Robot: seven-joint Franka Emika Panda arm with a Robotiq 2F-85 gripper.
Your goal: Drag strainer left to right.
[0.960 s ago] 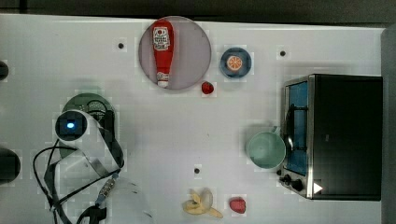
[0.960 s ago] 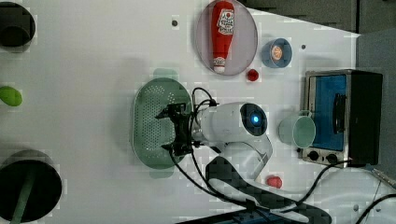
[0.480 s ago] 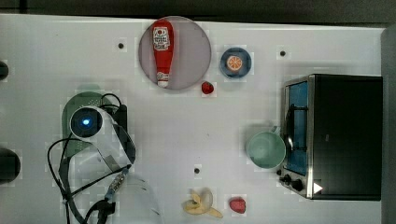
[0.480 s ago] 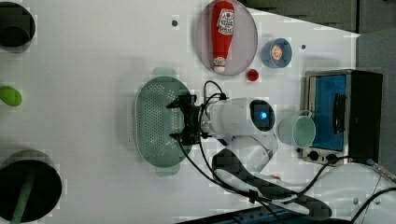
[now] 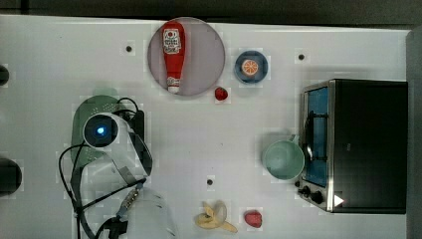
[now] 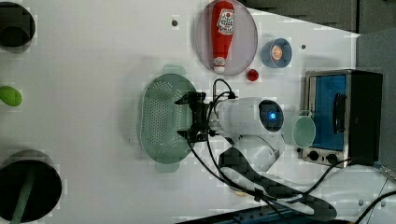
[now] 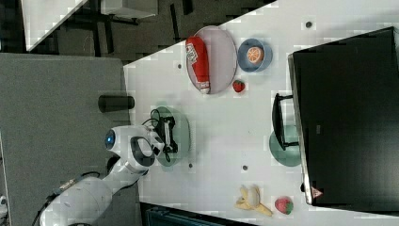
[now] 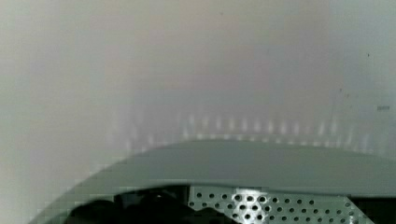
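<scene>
Over strainer (image 6: 161, 119) — open claw (image 6: 187, 117)

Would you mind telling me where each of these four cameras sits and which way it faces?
Top view: overhead, straight down on the table; arm over the strainer.
Left view: high, angled down; open gripper above the strainer.
Right view: high on the opposite side, table and floor; arm and gripper.
Wrist view: close, looking onto the strainer's rim.
Shared: the ketchup bottle on its plate appears in the top, left and right views.
</scene>
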